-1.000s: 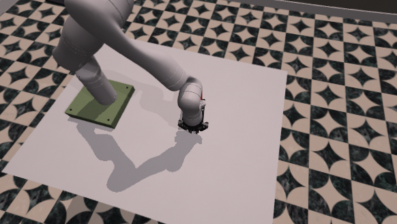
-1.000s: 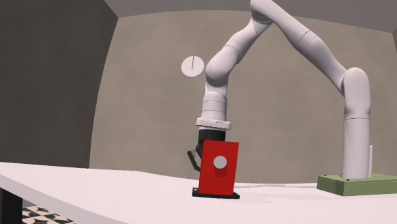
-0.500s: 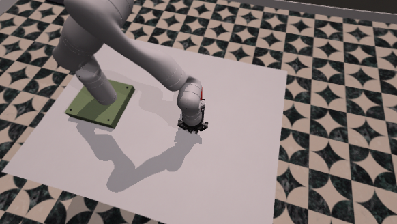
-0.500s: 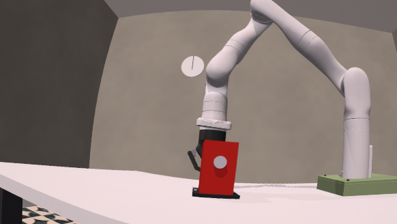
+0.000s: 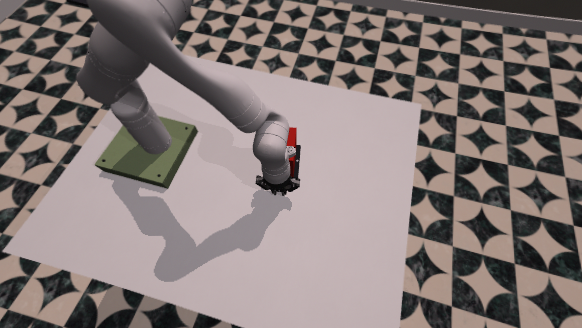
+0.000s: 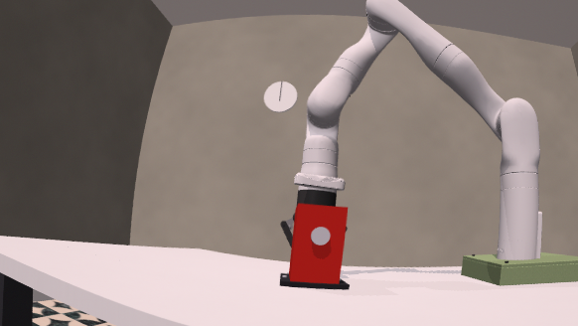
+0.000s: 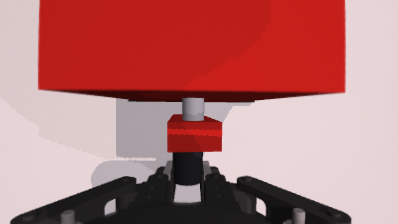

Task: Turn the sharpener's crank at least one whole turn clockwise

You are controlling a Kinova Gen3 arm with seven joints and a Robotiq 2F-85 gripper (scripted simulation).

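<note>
The top view looks down at a slant from high and fairly far, taking in the whole white table [image 5: 350,200], the patterned floor and the arm's green base plate [image 5: 182,131]. The exterior view sits low, near table height and close to the red sharpener [image 6: 318,248], facing the back wall. The wrist view looks from just behind the gripper [image 7: 189,186] along its fingers, very close. All three share the sharpener; the top and exterior views also share the base plate
</note>
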